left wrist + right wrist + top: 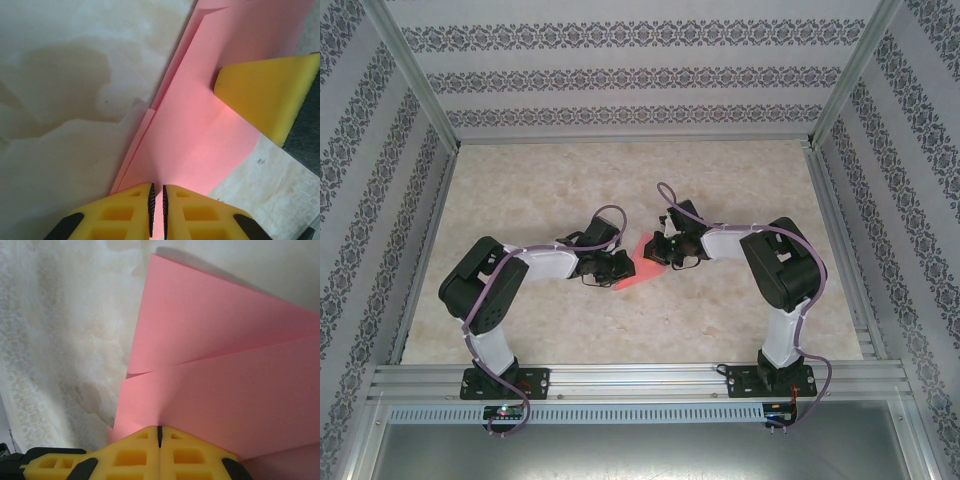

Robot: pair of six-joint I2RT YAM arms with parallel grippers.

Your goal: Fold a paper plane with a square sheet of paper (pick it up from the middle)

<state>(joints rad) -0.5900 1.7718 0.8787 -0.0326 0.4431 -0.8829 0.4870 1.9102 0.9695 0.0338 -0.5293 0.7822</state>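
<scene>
— Pink paper sheet (642,262), is it a plane yet?
— No. You have a few folds in it, but no pointy dart. I think more folds are left.
— Where is it?
— In the middle of the table (520,200), between your two grippers. Your left gripper (157,192) is at its edge, jaws still a little apart. Your right gripper (159,430) is squeezed closed, pinching the paper, its tip on the sheet.
— Room to move?
— Lots of bare table all round, walls (880,200) well away
</scene>
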